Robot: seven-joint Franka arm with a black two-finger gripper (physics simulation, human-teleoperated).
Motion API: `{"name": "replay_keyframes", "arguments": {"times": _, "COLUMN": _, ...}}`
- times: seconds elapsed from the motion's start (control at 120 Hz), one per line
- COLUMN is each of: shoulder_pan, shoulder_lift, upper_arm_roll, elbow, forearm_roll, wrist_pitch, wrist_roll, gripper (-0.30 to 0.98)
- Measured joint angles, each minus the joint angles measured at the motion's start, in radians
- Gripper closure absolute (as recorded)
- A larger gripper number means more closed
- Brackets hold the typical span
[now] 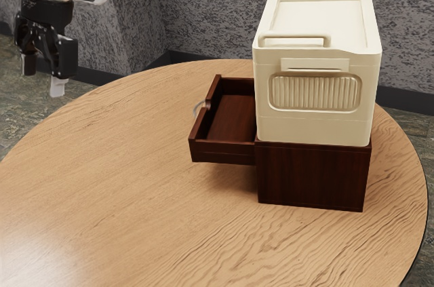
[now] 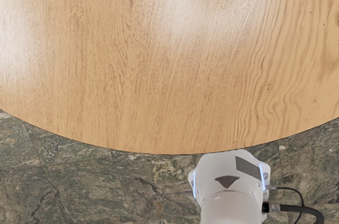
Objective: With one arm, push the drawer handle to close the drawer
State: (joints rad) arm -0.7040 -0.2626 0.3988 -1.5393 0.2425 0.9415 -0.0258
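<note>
Mottled grey walls (image 1: 203,12) and a round wood-grained table (image 1: 129,185) set the scene in the exterior view. Toward three o'clock from the view's middle, a cream box (image 1: 312,124) with two top handles and a ribbed panel (image 1: 315,92) sits on a dark red-brown cabinet (image 1: 312,177). Its drawer (image 1: 224,152) stands out toward nine o'clock, open, with a curved metal handle (image 1: 198,108) on its front. The gripper (image 1: 43,75) is up near ten o'clock, well apart from that handle, fingers spread with a gap between. Small markings on its black housing are too small to read. The wrist view shows stone-like floor tiles (image 2: 106,181) and, beside the table's rim, a white robot base (image 2: 230,187) bearing a dark triangle, with a black cable (image 2: 302,211) attached.
</note>
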Motion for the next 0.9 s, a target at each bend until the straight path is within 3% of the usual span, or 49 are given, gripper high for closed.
{"name": "replay_keyframes", "arguments": {"times": 0.417, "shoulder_pan": 0.011, "shoulder_lift": 0.022, "upper_arm_roll": 0.035, "elbow": -0.005, "forearm_roll": 0.022, "wrist_pitch": 0.292, "wrist_roll": -0.052, "gripper": 0.02}}
{"name": "replay_keyframes", "arguments": {"times": 0.533, "shoulder_pan": 0.028, "shoulder_lift": -0.106, "upper_arm_roll": 0.149, "elbow": -0.21, "forearm_roll": 0.019, "wrist_pitch": 0.378, "wrist_roll": -0.057, "gripper": 0.02}}
{"name": "replay_keyframes", "arguments": {"times": 0.625, "shoulder_pan": 0.176, "shoulder_lift": -0.19, "upper_arm_roll": 0.174, "elbow": -0.412, "forearm_roll": 0.021, "wrist_pitch": 0.482, "wrist_roll": -0.049, "gripper": 0.02}}
{"name": "replay_keyframes", "arguments": {"times": 0.708, "shoulder_pan": 0.277, "shoulder_lift": -0.19, "upper_arm_roll": 0.176, "elbow": -0.527, "forearm_roll": 0.039, "wrist_pitch": 0.599, "wrist_roll": -0.023, "gripper": 0.02}}
{"name": "replay_keyframes", "arguments": {"times": 0.808, "shoulder_pan": 0.28, "shoulder_lift": -0.12, "upper_arm_roll": 0.218, "elbow": -0.583, "forearm_roll": 0.079, "wrist_pitch": 0.786, "wrist_roll": 0.062, "gripper": 0.02}}
{"name": "replay_keyframes", "arguments": {"times": 0.9, "shoulder_pan": 0.194, "shoulder_lift": -0.101, "upper_arm_roll": 0.307, "elbow": -0.601, "forearm_roll": 0.104, "wrist_pitch": 0.897, "wrist_roll": 0.142, "gripper": 0.02}}
